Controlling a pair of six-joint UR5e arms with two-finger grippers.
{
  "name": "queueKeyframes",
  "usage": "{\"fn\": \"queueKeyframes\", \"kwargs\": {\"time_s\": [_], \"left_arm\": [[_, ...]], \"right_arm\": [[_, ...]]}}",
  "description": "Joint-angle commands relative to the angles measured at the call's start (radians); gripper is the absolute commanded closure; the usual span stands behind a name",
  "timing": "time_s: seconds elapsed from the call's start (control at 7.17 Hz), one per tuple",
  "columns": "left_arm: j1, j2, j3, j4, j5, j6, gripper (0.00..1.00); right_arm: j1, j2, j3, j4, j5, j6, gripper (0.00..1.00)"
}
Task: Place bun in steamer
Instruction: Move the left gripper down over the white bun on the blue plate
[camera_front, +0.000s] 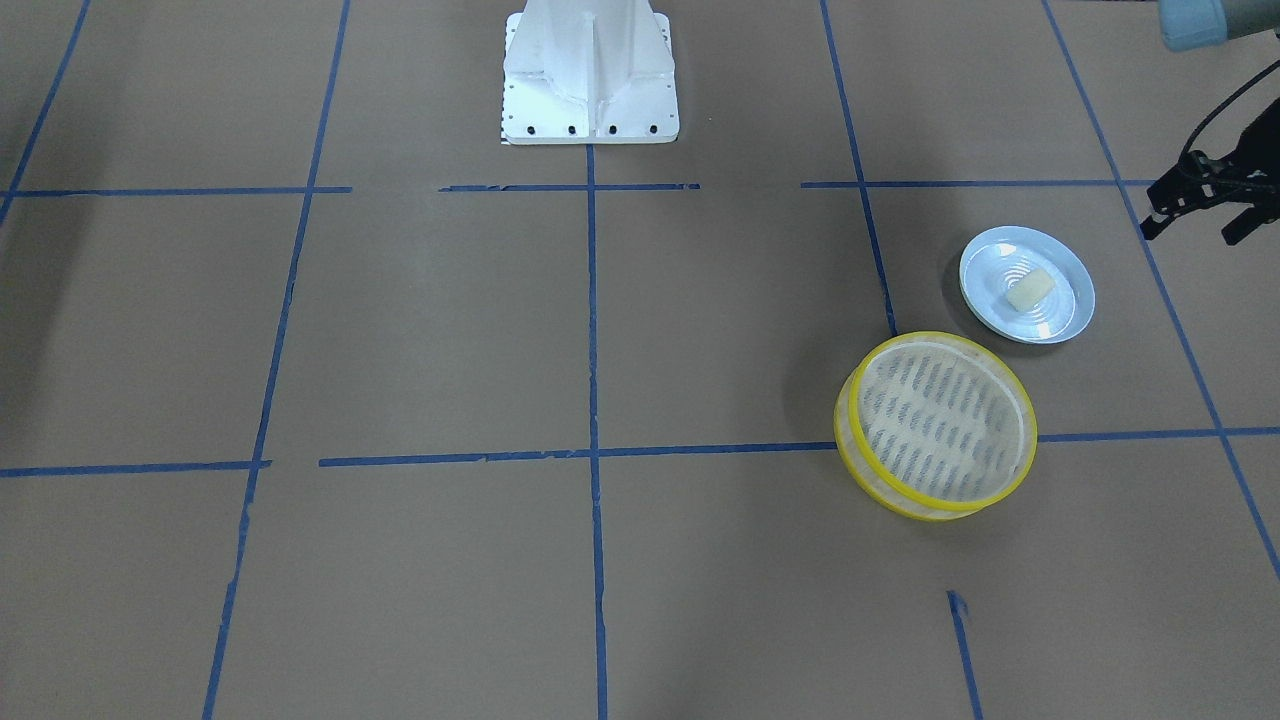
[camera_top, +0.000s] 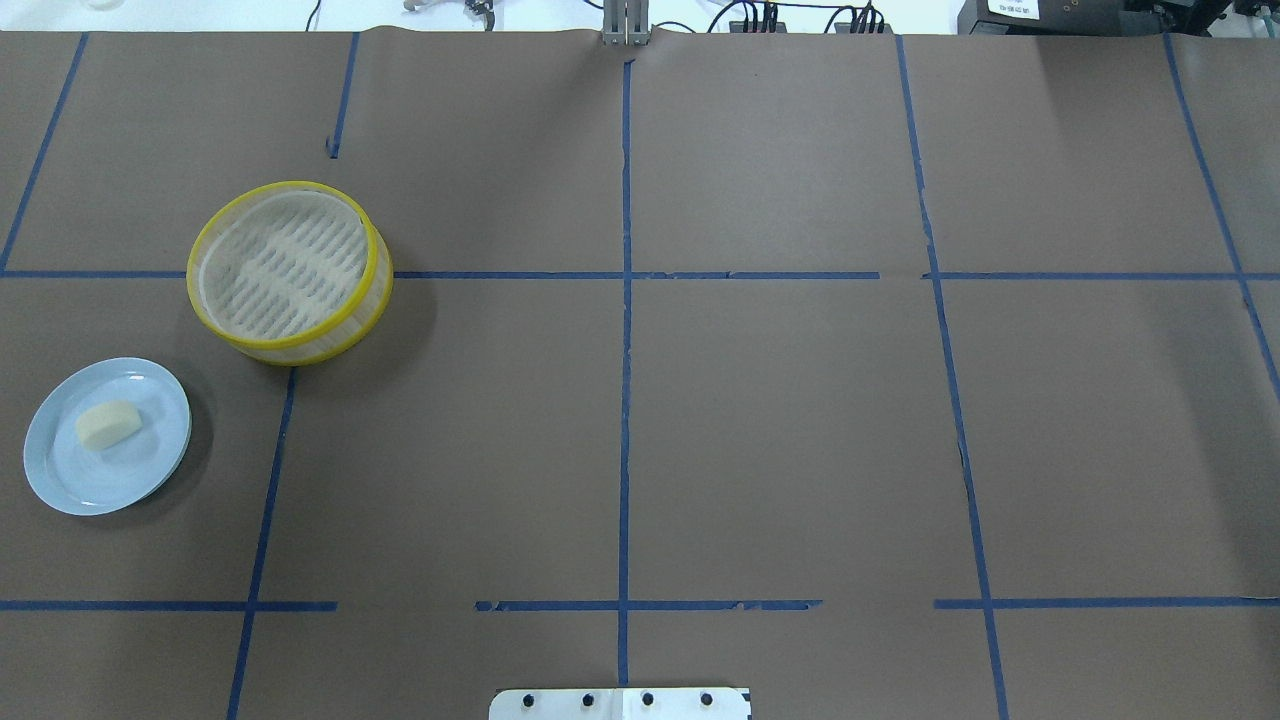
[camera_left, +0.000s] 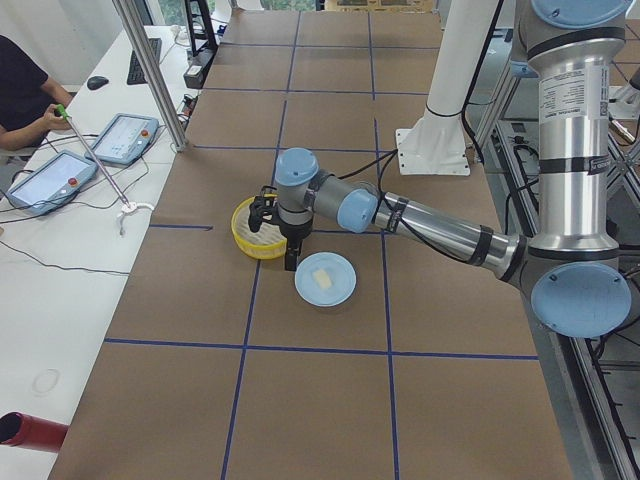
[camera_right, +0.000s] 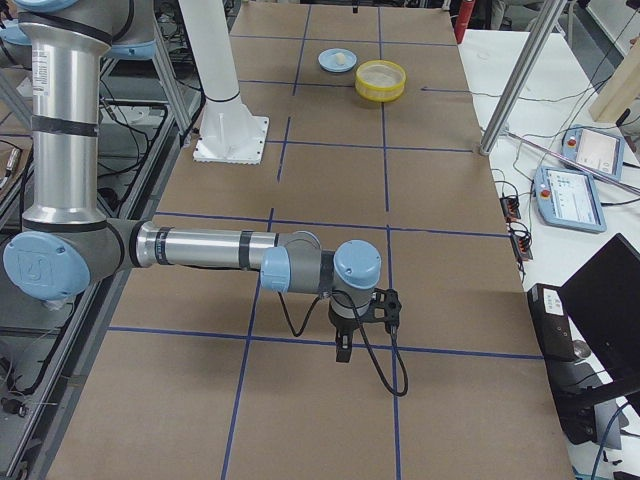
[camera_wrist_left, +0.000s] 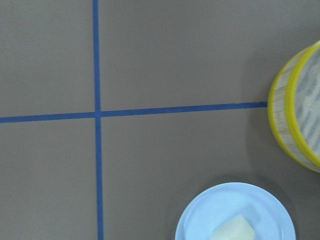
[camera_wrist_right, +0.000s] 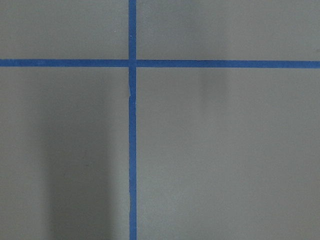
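Note:
The cream-white bun (camera_front: 1030, 290) lies on a pale blue plate (camera_front: 1062, 322) at the table's left side. It also shows in the overhead view (camera_top: 108, 424) and at the bottom edge of the left wrist view (camera_wrist_left: 234, 231). The yellow-rimmed steamer (camera_front: 940, 420) stands empty beside the plate, also in the overhead view (camera_top: 288, 268). My left gripper (camera_front: 1195, 228) is open and empty, held above the table just outside the plate. My right gripper (camera_right: 365, 325) shows only in the right side view, far from these things; it is open.
The white robot base (camera_front: 590, 75) stands at the table's middle near edge. Blue tape lines (camera_top: 625, 300) cross the brown table cover. Operators' tablets (camera_left: 50, 178) lie on the white bench beyond the far edge.

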Motion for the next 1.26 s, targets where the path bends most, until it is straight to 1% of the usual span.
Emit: {"fn": "queueKeyframes", "kwargs": {"time_s": [0.0,0.14,0.28,0.42,0.7,0.98,1.12], "left_arm": [[0.134,0.03,0.03,-0.164,0.054,-0.164,0.0],[0.136,0.007,0.052,-0.166,0.061,-0.158,0.0],[0.142,-0.004,0.081,-0.169,0.109,-0.155,0.0],[0.198,-0.019,0.083,-0.168,0.146,-0.167,0.0],[0.226,-0.046,0.139,-0.169,0.153,-0.174,0.0],[0.281,-0.044,0.158,-0.169,0.162,-0.194,0.0],[0.297,-0.047,0.187,-0.174,0.177,-0.192,0.0]], "right_arm": [[0.0,0.0,0.0,0.0,0.0,0.0,0.0],[-0.001,0.0,0.0,0.0,0.0,0.0,0.0],[-0.001,0.0,0.0,0.0,0.0,0.0,0.0],[0.0,0.0,0.0,0.0,0.0,0.0,0.0],[-0.001,0.0,0.0,0.0,0.0,0.0,0.0],[0.0,0.0,0.0,0.0,0.0,0.0,0.0],[-0.001,0.0,0.0,0.0,0.0,0.0,0.0]]}}
